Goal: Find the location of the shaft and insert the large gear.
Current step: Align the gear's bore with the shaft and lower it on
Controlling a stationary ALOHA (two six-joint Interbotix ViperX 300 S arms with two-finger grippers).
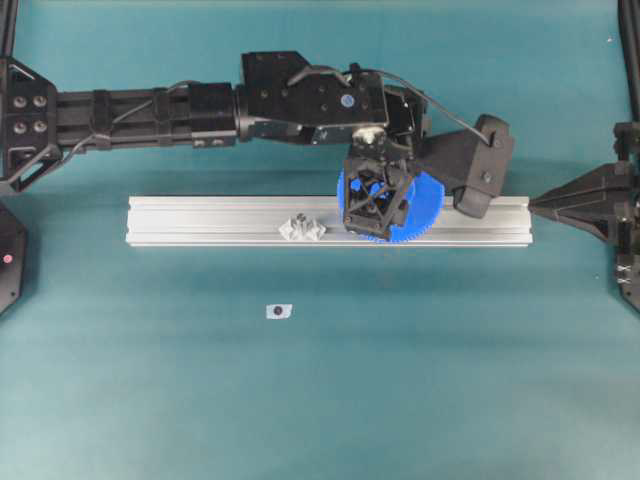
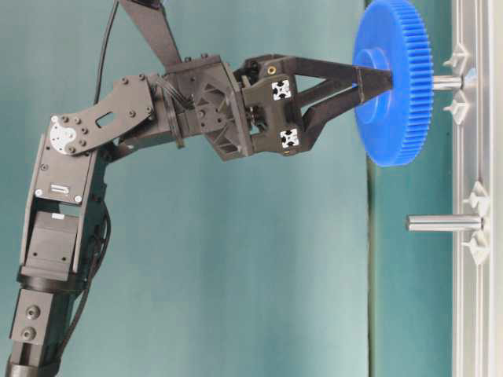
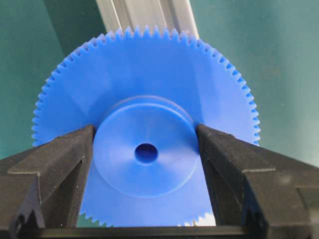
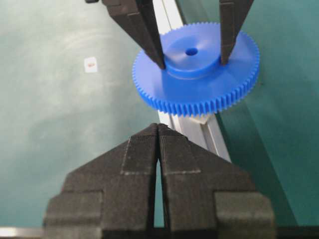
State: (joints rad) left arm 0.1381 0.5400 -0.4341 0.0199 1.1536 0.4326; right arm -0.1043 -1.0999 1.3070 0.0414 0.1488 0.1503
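My left gripper (image 1: 375, 205) (image 2: 376, 81) (image 3: 145, 129) is shut on the raised hub of the large gear (image 1: 425, 205) (image 2: 393, 118) (image 3: 144, 74) (image 4: 199, 84), a bright blue toothed disc held flat above the aluminium rail (image 1: 200, 220). In the table-level view a short silvery length of the shaft (image 2: 446, 82) shows between the gear and the rail, in line with the gear's centre. Whether its tip is inside the hole I cannot tell. My right gripper (image 1: 535, 205) (image 4: 158, 127) is shut and empty, just off the rail's right end.
A second pin (image 1: 301, 227) (image 2: 444, 223) with clear mounts stands free on the rail, left of the gear in the overhead view. A small white tag (image 1: 279, 311) (image 4: 90, 64) lies on the teal table in front of the rail.
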